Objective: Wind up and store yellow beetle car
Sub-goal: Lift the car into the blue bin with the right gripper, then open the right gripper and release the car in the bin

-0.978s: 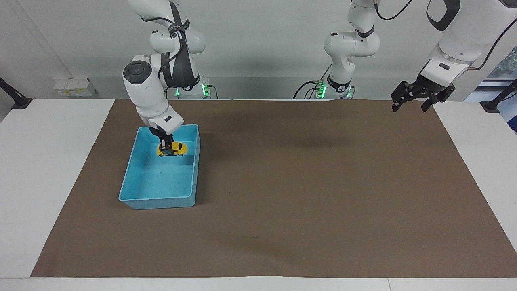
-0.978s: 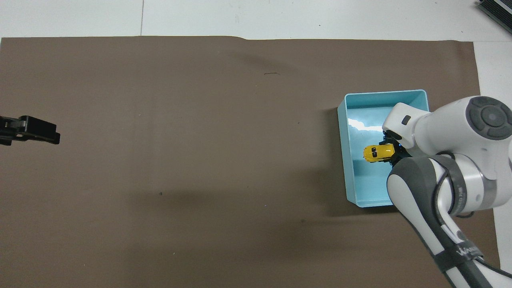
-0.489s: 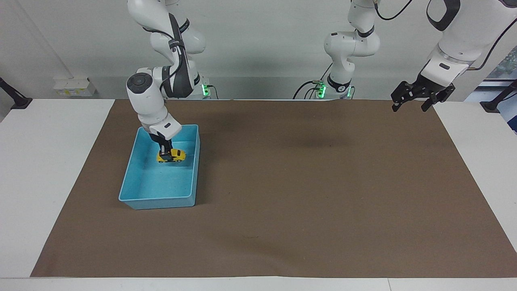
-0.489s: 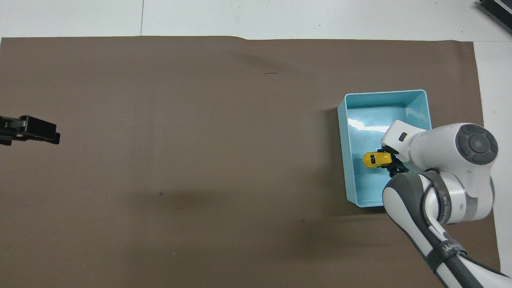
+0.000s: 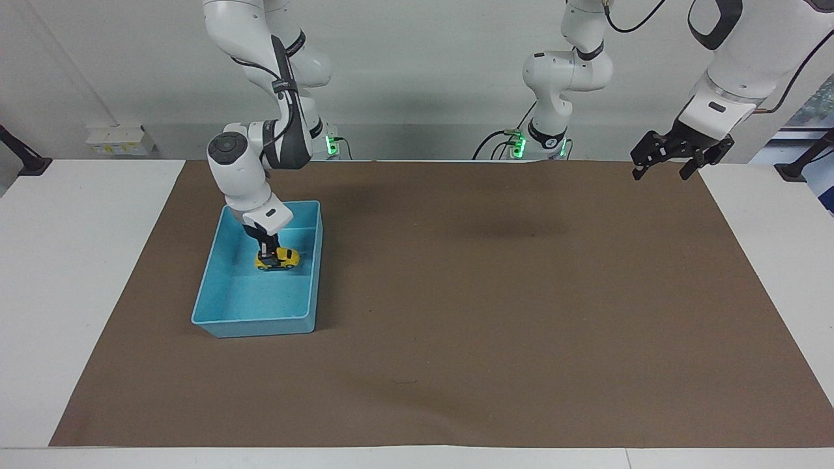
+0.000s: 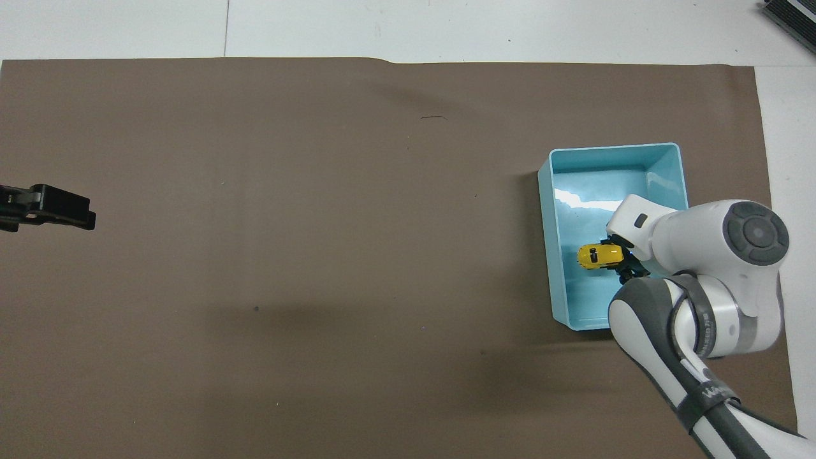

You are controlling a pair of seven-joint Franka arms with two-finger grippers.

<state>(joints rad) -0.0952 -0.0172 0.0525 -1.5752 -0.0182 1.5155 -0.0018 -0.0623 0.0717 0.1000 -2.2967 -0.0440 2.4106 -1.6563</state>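
**Yellow beetle car held low inside the blue tray by the right gripper**

You are looking at a table covered by a brown mat (image 5: 456, 293), with a blue tray (image 5: 215, 277) lying on the mat toward the right arm's end of the table. The yellow beetle car (image 5: 280, 258) is sitting inside this tray, in the half of it nearer to the robots, and in the facing view it is lying low against the tray floor; whether its wheels are resting on that floor you cannot tell. The right gripper (image 5: 266, 251) is reaching down into the tray from above, and its fingers are closing narrowly on one end of the car's body, so that the yellow shell is projecting sideways from between them. In the overhead view, the car (image 6: 600, 255) is showing its rounded roof and dark windows just beside the right arm's wrist, which is covering the gripper (image 6: 626, 266) almost entirely, and the tray (image 6: 549, 255) is showing bare floor on the side farther from the robots.

The left arm is waiting: the left gripper (image 5: 671, 161) is hanging in the air over the middle of the mat's edge at the left arm's end of the table, and its fingers are standing wide apart, holding nothing. In the overhead view, only its dark tip (image 6: 57, 209) is entering the frame.
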